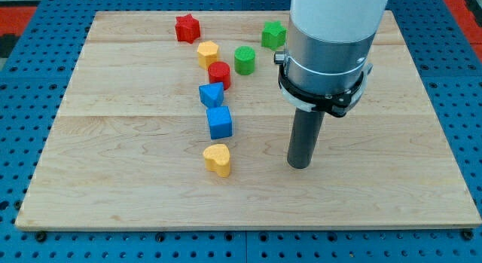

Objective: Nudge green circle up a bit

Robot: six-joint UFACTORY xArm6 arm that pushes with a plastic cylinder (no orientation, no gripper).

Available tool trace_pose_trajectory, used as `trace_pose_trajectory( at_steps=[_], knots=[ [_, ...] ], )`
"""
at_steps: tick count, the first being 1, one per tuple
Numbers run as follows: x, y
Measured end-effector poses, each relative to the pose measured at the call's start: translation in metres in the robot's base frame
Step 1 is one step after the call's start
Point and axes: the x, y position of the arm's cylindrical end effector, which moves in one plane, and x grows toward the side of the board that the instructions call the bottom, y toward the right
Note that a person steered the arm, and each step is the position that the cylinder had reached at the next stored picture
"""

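Well up-left of my tip (299,165): green circle (245,60).

tip (299,166) on bare board, view's lower right | path up to green circle (245,60) open from below | red circle (219,74) just left of it | green star (273,35) near its upper right | blue blocks (219,121) and yellow heart (218,159) crowd left of tip

Wooden board (113,180), 8 coloured blocks
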Motion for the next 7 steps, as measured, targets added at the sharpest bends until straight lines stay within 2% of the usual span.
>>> trace_pose_trajectory(
  at_steps=[6,7],
  knots=[
    [-0.001,0.005],
    [-0.025,0.005]
  ],
)
